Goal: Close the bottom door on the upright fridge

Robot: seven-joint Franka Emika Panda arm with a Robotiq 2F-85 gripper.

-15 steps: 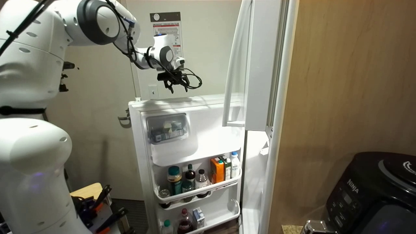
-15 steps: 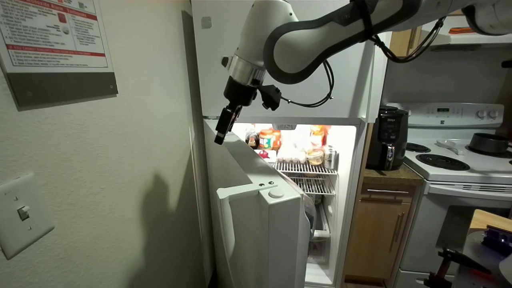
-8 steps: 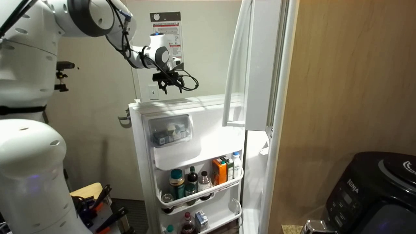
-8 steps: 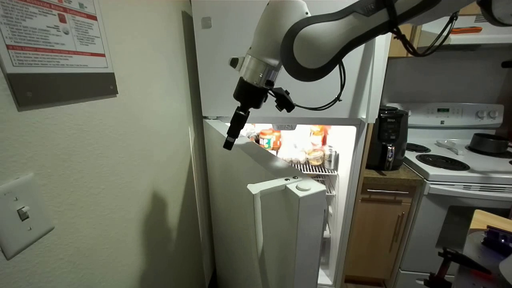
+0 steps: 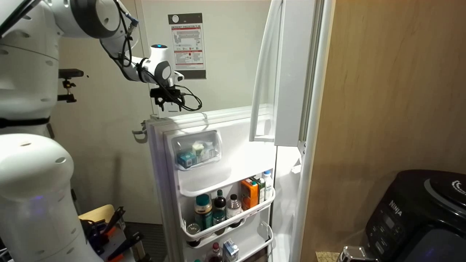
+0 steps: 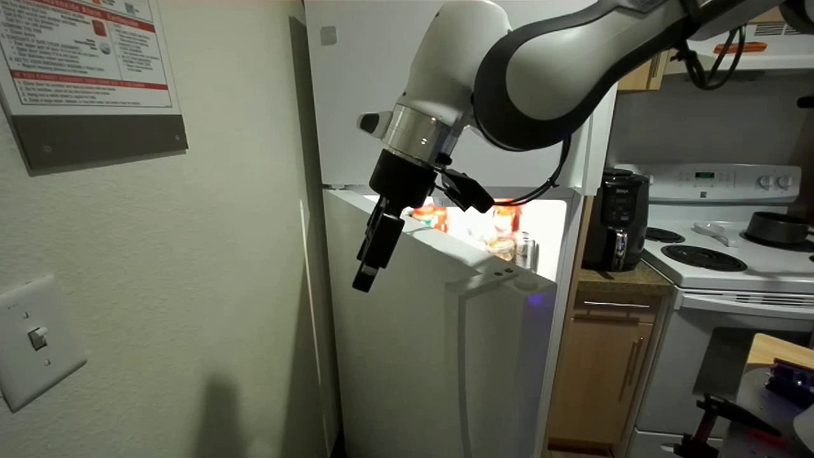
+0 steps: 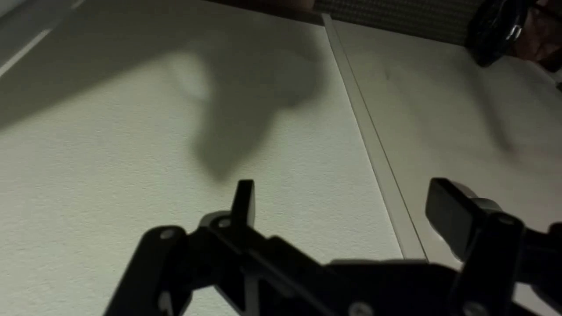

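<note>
The bottom door (image 6: 400, 356) is seen ajar at the front of the upright fridge (image 6: 356, 95), its free edge standing apart from the body, and the lit interior (image 6: 548, 226) of the upright fridge is shown over its top edge. Its glossy outer face, with a white handle (image 6: 462, 356) near the free edge, is turned away from the upright fridge. On its inner side, in an exterior view, a clear bin (image 5: 198, 149), an orange carton (image 5: 249, 195) and several bottles (image 5: 219, 201) and jars (image 5: 203, 209) are carried. The upper door (image 5: 294, 72) is seen closed above it. The gripper (image 7: 342, 199) is held in front of the upright fridge, on the outer-face side of the bottom door and near its top edge, pointed downward at a tilt. Its fingers (image 7: 242, 204) are spread wide, and a pale wall (image 7: 307, 188) is seen through the gap between them; whether the bottom door is touched cannot be told. The arm (image 6: 559, 73) is stretched across the front of the upright fridge. Beside the upright fridge, a black air fryer (image 6: 615, 216) is set on a counter (image 6: 626, 280), and farther off, a dark pot (image 6: 779, 228) is borne by a white stove (image 6: 693, 232). Past its hinge side, a light switch (image 6: 38, 339) and a printed notice (image 6: 89, 63) are mounted on the wall
</note>
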